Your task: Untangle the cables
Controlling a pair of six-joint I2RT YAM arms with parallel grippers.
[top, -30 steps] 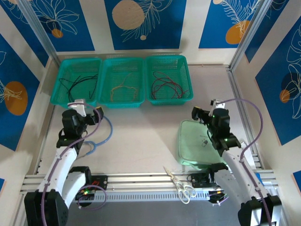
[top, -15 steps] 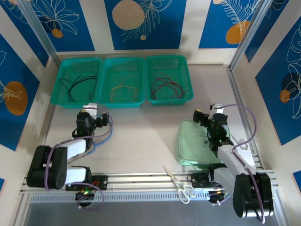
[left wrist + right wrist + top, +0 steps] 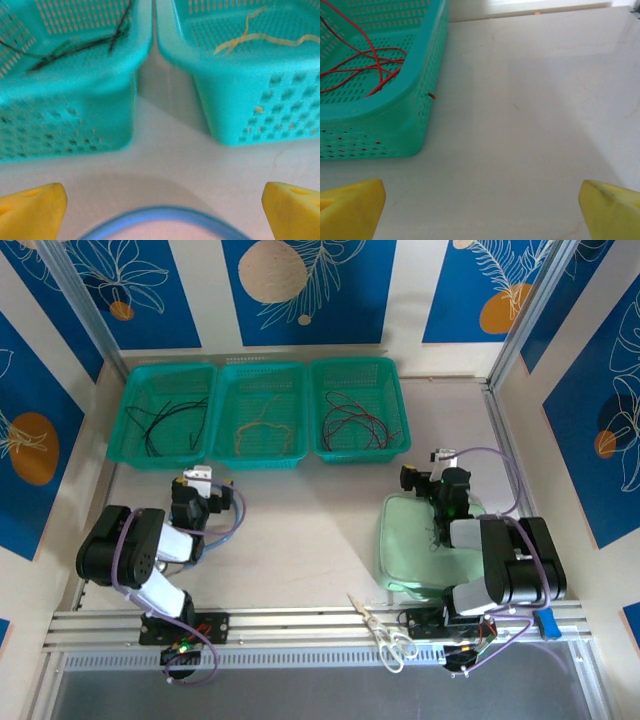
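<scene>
Red, black, tan cables (image 3: 352,423) in separate baskets (image 3: 262,462) — L gripper (image 3: 205,485), R gripper (image 3: 432,472) wide apart, empty.

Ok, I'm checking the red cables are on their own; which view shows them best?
The top external view: the red cables lie whole in the rightmost basket, seen from above. The right wrist view is closer but cuts them off at its left edge. The left wrist view shows the black cables and the tan cable instead.

no text, label, brand, number or sign can be read anywhere here.
</scene>
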